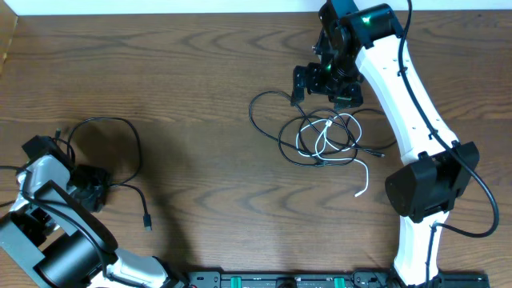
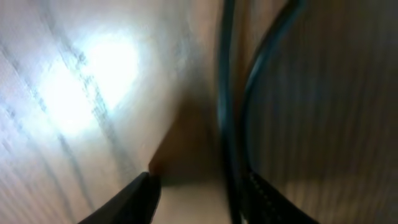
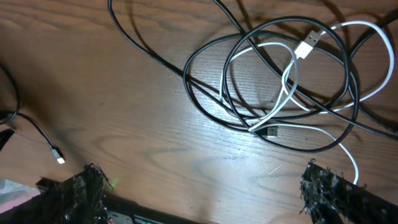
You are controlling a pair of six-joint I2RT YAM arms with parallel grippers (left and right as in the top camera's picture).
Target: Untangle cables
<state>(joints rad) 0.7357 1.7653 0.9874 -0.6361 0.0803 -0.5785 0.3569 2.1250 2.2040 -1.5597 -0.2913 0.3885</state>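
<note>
Toward right half of bench [image 1: 200,88], loose tangle: black cables [image 3: 270,132] looped through white cable [image 3: 305,46]. Right pincer [image 1: 324,80] hovers over tangle's far side, fingers [image 3: 81,193] spread wide, holding nothing. Near left edge, left pincer [image 1: 90,192] low over separate black cable [image 1: 148,221]; fingers parted, cable running between, not clamped.

Tangled cables [image 1: 329,125] on wooden table [image 1: 200,96]
</note>
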